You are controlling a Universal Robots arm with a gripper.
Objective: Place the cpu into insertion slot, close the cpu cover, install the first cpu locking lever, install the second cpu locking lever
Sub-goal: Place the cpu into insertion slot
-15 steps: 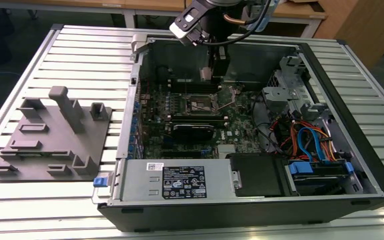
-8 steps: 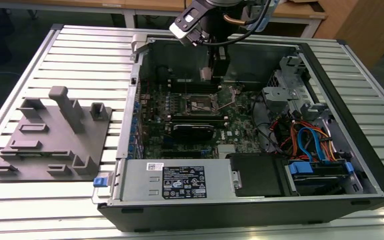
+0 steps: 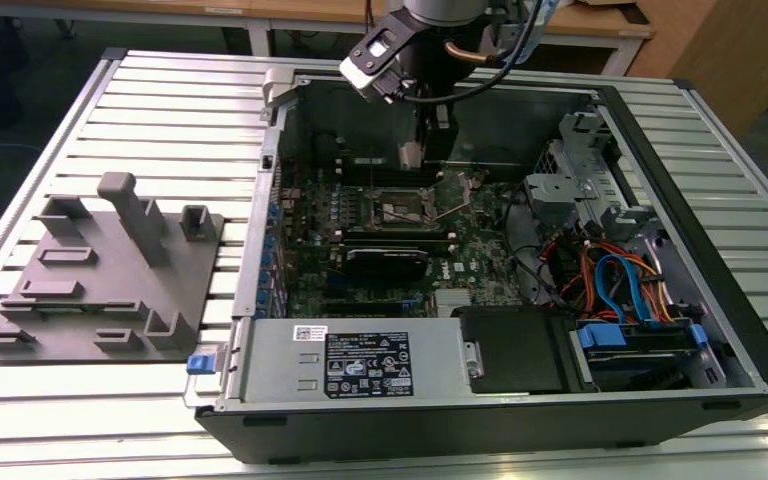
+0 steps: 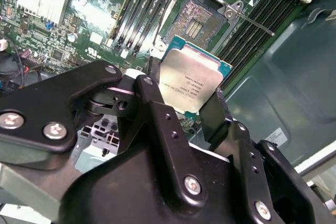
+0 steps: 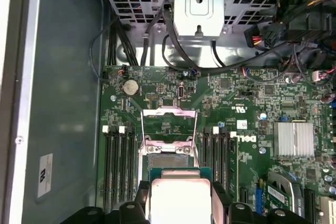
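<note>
Arm (image 3: 424,20) hangs in from the far edge of the scene, and we see its wrist pointing down into the open computer case (image 3: 704,330), which lies on its side on the desk (image 3: 157,90). The claw (image 3: 411,150) is over the far part of the motherboard (image 3: 357,240), above the socket (image 3: 404,208) and a little beyond it, not touching it. Its black fingers (image 4: 215,111) are pinching the cpu (image 4: 191,80) by two opposite edges. In both wrist views we find the chip's pale metal face turned to the camera, with its green rim showing. The chip is in the air, clear of the socket, whose contact field lies bare in the second wrist view. In the first wrist view the cpu cover (image 5: 169,111) stands open on the socket's far side from the claw, and dark memory slots (image 5: 118,161) flank the socket.

The desk is a pale, slatted metal surface. On the exterior view's left, beside the case, we see a grey fixture block (image 3: 104,270) with upright pegs. At the near edge of the case sits a labelled metal box (image 3: 357,365), and toward the exterior view's right lie blue and orange cables (image 3: 618,285). Beyond the desk we make out wooden furniture (image 3: 584,25) and a dark floor (image 3: 11,60).
</note>
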